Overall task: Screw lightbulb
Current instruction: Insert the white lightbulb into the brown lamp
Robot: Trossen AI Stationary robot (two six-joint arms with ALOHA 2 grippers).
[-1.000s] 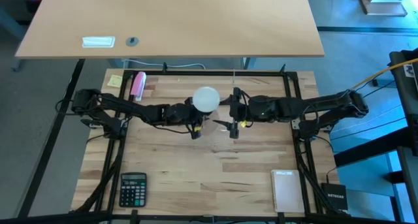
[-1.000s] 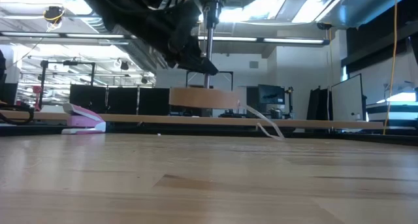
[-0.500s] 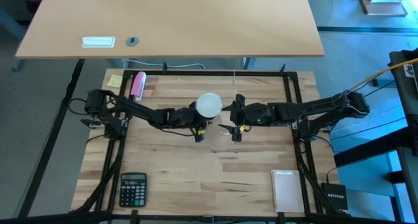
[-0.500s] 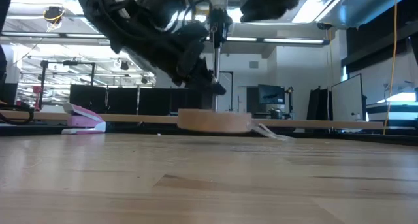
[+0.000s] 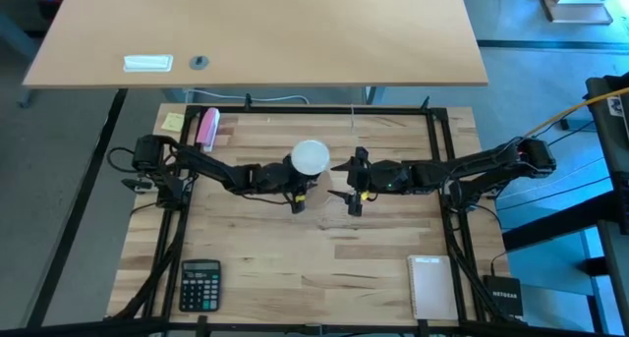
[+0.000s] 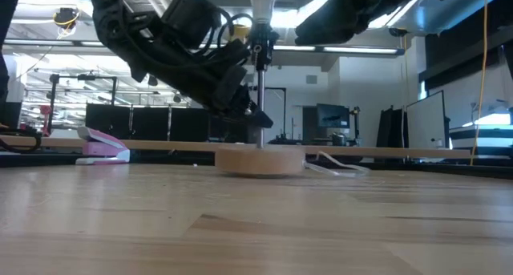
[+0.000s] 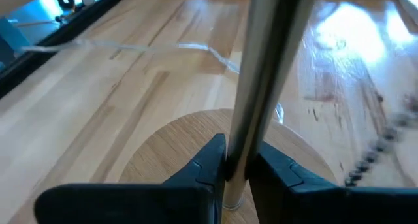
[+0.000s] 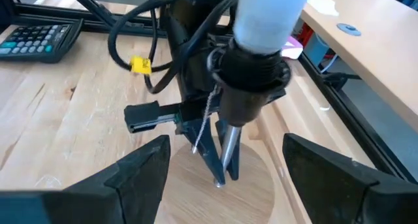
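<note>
A small lamp stands mid-table: a round wooden disc (image 6: pixel 259 159) flat on the tabletop, a thin metal rod (image 6: pixel 260 99) rising from it, and a black socket (image 8: pixel 248 80) on top. The white lightbulb (image 5: pixel 310 157) sits base-down in that socket and also shows in the right wrist view (image 8: pixel 268 18). My left gripper (image 5: pixel 295 190) is shut on the rod low down. My right gripper (image 5: pixel 344 185) hangs open on the lamp's right side, its fingers (image 8: pixel 140 165) spread wide short of the socket, touching nothing. My left gripper pinches the rod's lower part (image 7: pixel 238 142), just above the disc, between its two fingers (image 7: pixel 209 165). The fingers come from the table's left side, slanting down, and lie across the rod. The rod stands upright with the disc on the table.
A calculator (image 5: pixel 200 283) lies near the front left and a white pad (image 5: pixel 430 285) at the front right. A pink object (image 5: pixel 207 128) and a yellow note (image 5: pixel 174 122) lie at the far left. A pale cord (image 6: pixel 337 164) trails from the disc. A larger desk (image 5: pixel 295 42) stands beyond.
My left gripper has gone down with the lamp, still upright. The disc, which hung clear of the table a second ago, now rests on it. My right gripper has sunk alongside, still open.
</note>
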